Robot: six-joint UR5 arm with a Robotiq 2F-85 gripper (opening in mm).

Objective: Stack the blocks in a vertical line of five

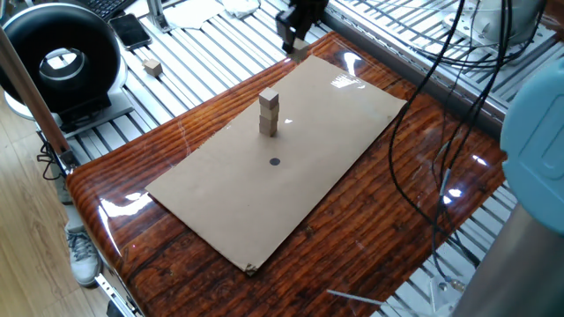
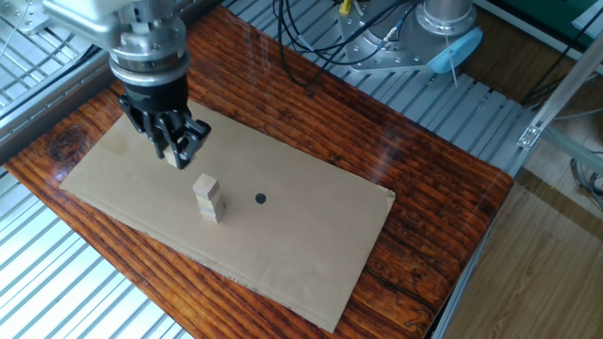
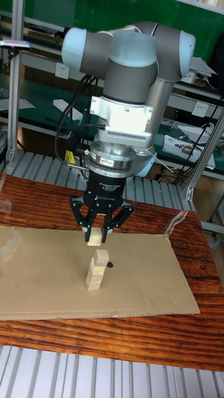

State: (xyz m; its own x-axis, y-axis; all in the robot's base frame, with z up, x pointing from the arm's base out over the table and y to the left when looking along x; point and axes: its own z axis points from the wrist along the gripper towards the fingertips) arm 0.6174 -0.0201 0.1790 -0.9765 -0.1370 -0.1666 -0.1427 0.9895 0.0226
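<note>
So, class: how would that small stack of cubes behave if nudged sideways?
The stack would probably topple, not slide: it is narrow, its cubes slightly offset. The cubes look like rigid wood, unlikely to deform. The pincer dwarfs the held cube, so probably light.
</note>
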